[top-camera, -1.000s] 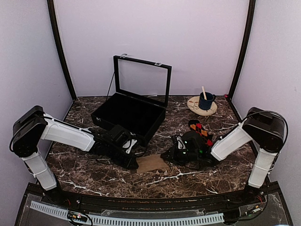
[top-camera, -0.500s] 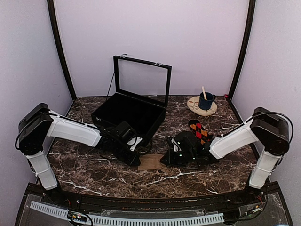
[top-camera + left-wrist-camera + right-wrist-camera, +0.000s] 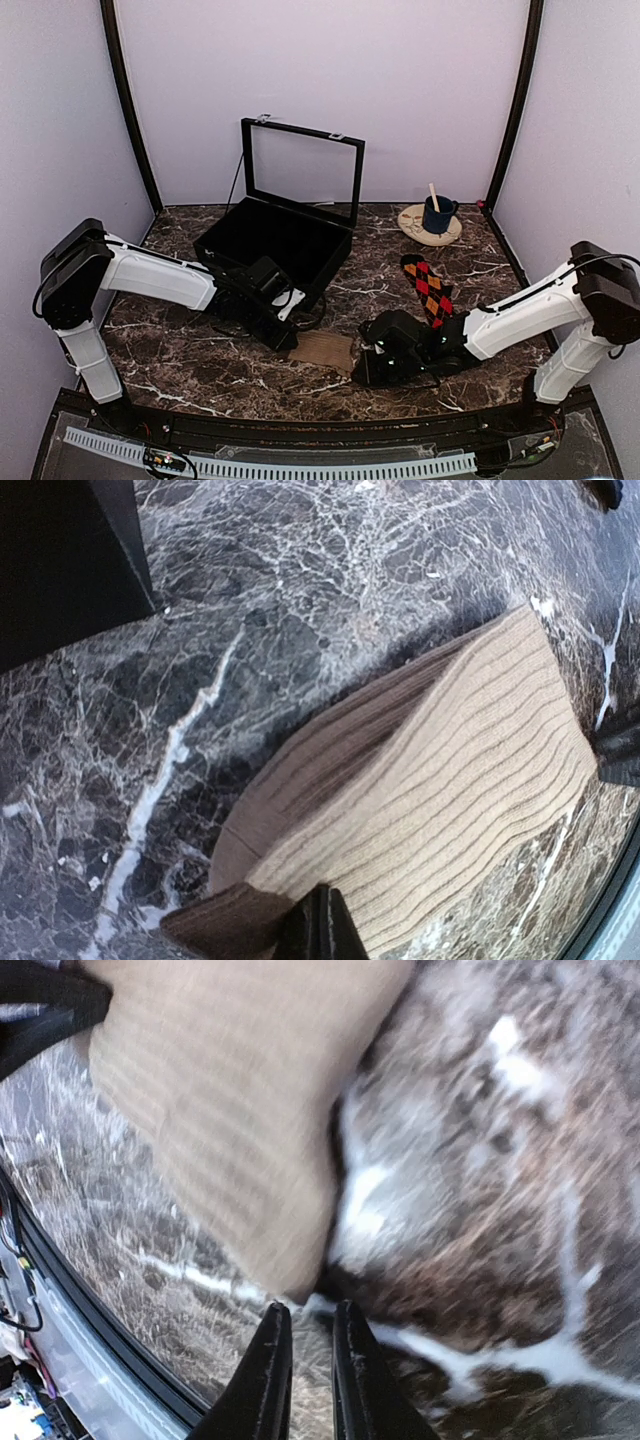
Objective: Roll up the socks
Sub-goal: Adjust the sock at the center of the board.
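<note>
One sock lies tan side up (image 3: 325,350) near the table's front middle. The other sock shows its black and red-orange argyle (image 3: 427,285) to the right, further back. My left gripper (image 3: 287,338) sits at the tan sock's left end. In the left wrist view its jaws (image 3: 322,900) are shut on that sock's raised edge, and the ribbed tan fabric (image 3: 450,780) stretches away from them. My right gripper (image 3: 362,368) hovers just off the tan sock's right front corner (image 3: 290,1260). Its fingers (image 3: 312,1310) stand narrowly apart with only marble between them.
An open black box (image 3: 270,245) with its glass lid raised stands behind the left gripper, and its corner (image 3: 60,560) shows in the left wrist view. A blue mug (image 3: 437,213) with a stick rests on a round plate (image 3: 415,232) at the back right. The table's front rail (image 3: 90,1310) is close to the right gripper.
My right gripper has drawn back from the tan sock toward the table's front, uncovering the argyle sock. My left gripper shifted slightly right early on and keeps its hold.
</note>
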`<state>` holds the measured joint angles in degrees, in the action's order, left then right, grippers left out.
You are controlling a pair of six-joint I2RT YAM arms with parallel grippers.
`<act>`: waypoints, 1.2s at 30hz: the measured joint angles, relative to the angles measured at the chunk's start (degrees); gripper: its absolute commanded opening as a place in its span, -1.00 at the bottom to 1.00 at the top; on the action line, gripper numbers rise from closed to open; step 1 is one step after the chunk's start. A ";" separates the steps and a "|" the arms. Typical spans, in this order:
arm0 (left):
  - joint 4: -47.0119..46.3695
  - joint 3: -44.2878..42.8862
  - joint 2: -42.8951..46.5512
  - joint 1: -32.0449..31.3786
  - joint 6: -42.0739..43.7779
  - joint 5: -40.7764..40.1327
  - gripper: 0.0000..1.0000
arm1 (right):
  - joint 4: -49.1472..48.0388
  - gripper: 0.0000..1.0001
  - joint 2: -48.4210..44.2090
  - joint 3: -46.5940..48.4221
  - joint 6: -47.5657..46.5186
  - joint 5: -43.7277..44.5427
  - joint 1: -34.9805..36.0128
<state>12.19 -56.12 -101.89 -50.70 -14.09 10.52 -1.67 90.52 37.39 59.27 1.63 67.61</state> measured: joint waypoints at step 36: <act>-0.22 10.56 24.59 -4.11 -12.68 -9.31 -0.09 | 26.21 -0.37 3.41 24.11 -18.58 11.04 -6.71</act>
<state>11.97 -45.56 -77.30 -54.81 -26.76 1.21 24.53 93.93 61.49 40.69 12.67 60.90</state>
